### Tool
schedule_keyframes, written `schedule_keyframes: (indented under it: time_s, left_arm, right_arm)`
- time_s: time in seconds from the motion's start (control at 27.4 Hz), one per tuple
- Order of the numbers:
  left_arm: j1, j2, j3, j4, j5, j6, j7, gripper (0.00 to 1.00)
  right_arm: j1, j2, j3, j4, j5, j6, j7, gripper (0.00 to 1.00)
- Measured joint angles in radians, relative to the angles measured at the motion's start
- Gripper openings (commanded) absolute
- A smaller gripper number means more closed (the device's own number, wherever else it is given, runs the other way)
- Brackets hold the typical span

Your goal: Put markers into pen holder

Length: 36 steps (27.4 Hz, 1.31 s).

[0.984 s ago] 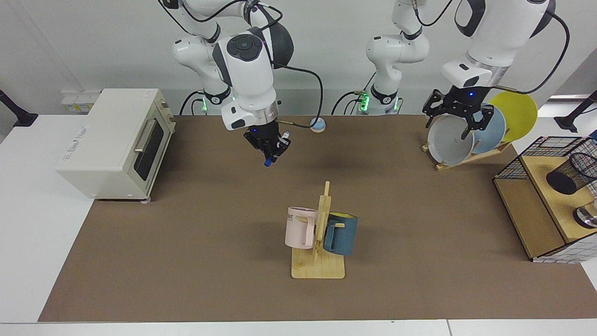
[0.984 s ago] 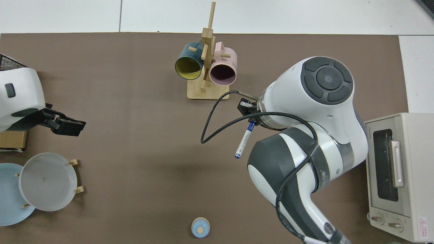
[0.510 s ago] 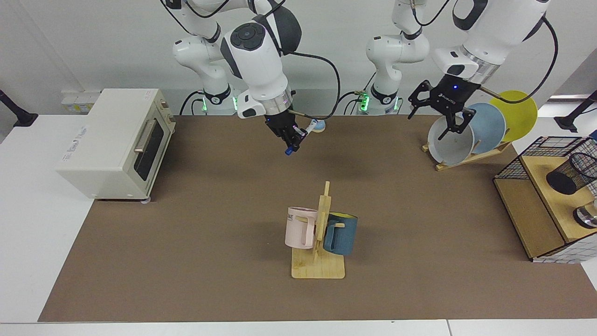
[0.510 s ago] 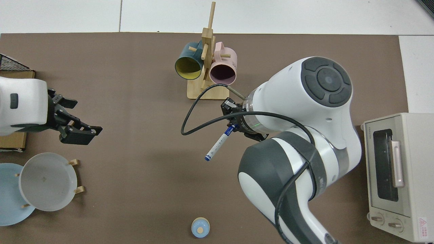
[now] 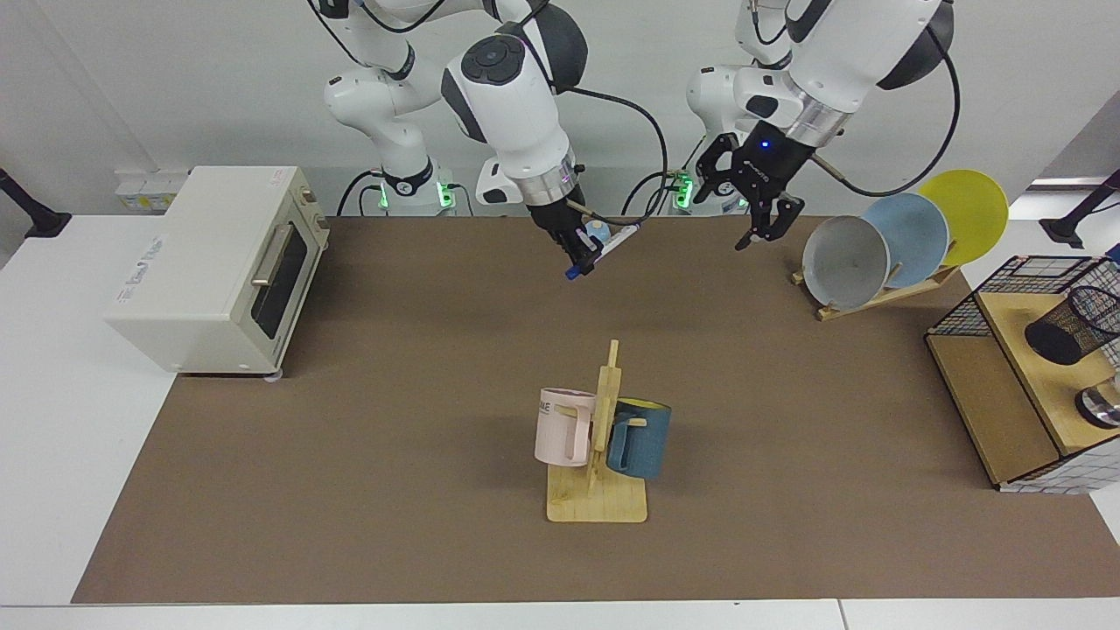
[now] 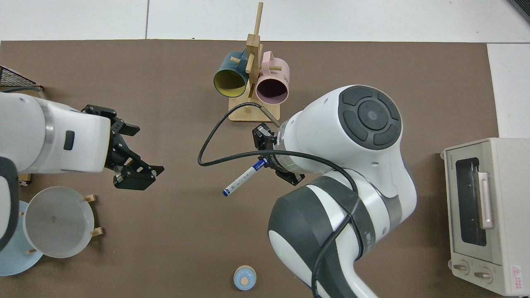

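The right gripper [image 5: 581,251] clenches the slim white blue-capped marker [image 6: 242,179] aloft; the left gripper [image 5: 759,203] hangs spread nearby. A misaligned handover could drop it, far from the black wire-mesh pen holder [image 5: 1072,325] on the right-hand shelf.

Mug rack [image 5: 598,472] mid-tabletop [image 5: 350,455]; toaster oven [image 5: 219,267] at facing view's left edge, plate rack [image 5: 884,249] at back right, pen holder [image 5: 1072,325] lying on shelf [image 5: 1037,367] beyond.

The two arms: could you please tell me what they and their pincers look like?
Both arms are glossy white with dark grey joint bands and round grey end caps. A black cable loops to each wrist. The right pincer and left pincer are black; a small blue light glows above the left one, and green lights show at the bases.
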Motion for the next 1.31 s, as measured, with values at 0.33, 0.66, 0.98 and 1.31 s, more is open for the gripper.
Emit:
schedule_keyframes:
  time_s: [0.33,0.66,0.98,1.31]
  left_arm:
    - [-0.096,-0.024,-0.009,-0.068,-0.012,0.090,-0.009,1.00]
    - [-0.141,-0.025,-0.011,-0.131,-0.013,0.152,-0.010,0.96]
    - [-0.167,-0.025,-0.014,-0.173,-0.014,0.183,-0.014,0.66]
    - [-0.167,-0.025,-0.016,-0.185,-0.014,0.186,-0.022,0.32]
  right_arm:
    - [-0.002,0.005,-0.003,0.000,0.058,0.006,0.057,0.00]
    - [-0.002,0.005,-0.003,0.000,0.085,0.006,0.067,0.00]
    - [-0.001,0.005,-0.002,0.001,0.089,0.006,0.068,0.00]
    - [-0.001,0.005,-0.002,0.001,0.089,0.006,0.068,0.00]
